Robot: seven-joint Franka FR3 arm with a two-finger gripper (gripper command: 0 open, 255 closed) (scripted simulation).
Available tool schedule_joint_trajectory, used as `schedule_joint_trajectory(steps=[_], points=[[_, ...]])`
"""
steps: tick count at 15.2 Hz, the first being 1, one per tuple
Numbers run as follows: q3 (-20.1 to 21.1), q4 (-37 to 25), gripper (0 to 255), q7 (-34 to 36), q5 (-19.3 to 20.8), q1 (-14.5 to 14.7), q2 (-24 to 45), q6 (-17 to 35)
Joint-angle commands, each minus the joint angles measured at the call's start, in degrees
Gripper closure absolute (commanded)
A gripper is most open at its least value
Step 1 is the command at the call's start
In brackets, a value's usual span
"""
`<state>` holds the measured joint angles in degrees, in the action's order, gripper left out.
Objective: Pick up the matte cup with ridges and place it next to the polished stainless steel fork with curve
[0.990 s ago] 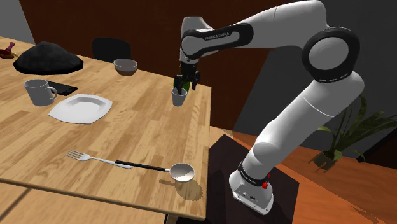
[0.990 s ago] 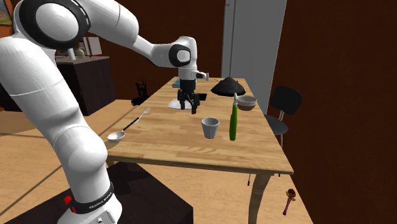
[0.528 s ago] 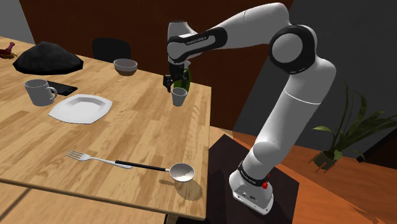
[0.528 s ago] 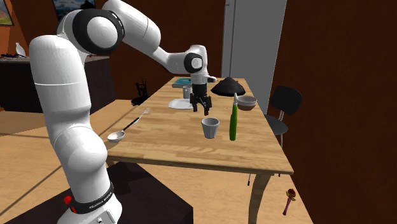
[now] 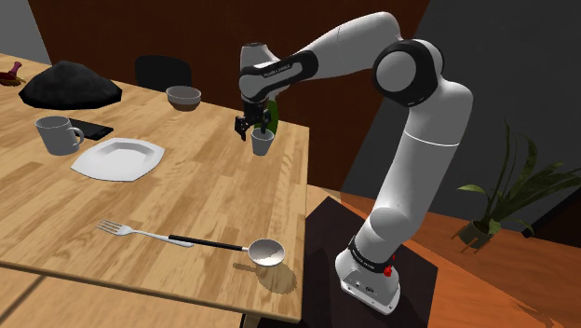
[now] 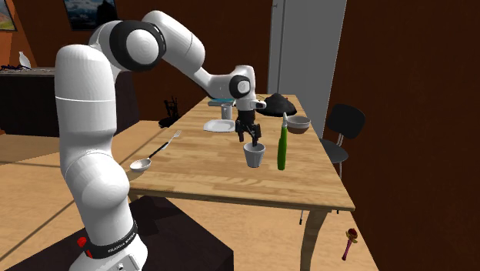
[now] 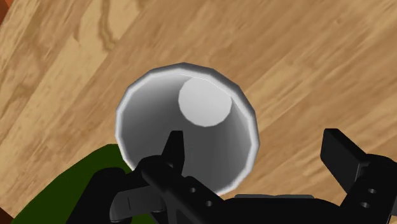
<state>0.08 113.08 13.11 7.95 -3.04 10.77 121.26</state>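
While the grey ridged cup (image 5: 262,143) stands upright near the desk's (image 5: 205,186) far right edge in the shoulder view, just in front of a slender green bottle (image 6: 282,146), the black gripper (image 6: 251,142) hangs right at its rim, so the step in hand looks like the final approach for the grasp. The fingers (image 7: 173,147) are spread wide and hold nothing. In the wrist view one finger seems to sit over the cup's mouth and the other out over bare wood, with one side of the cup's wall between them, though whether either touches it cannot be told. The next move, by my judgement, calls for a little more descent and then closing on that wall without nudging the bottle close behind. After that comes a lift and a long carry toward the lower left of the shoulder view, where the silvery fork (image 5: 130,230) lies near the front edge, end to end with a black-handled spoon (image 5: 263,252). Compared with a second ago, the gripper has shifted from the left of the cup in the second exterior view to directly over it and has dropped lower, and the arm's elbow has swung inward; cup, bottle and fork have not moved.
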Motion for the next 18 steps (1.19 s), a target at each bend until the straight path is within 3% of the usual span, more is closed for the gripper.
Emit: schedule_joint_trajectory(steps=[1,9,10,18], points=[[-0.1,0.9,0,0.1,0.2,-0.1,0.9,1.9],[-0.1,0.9,0,0.1,0.2,-0.1,0.9,1.8],[-0.1,0.9,255,0.1,0.2,-0.1,0.9,1.8],[-0.1,0.9,255,0.1,0.2,-0.1,0.9,1.9]])
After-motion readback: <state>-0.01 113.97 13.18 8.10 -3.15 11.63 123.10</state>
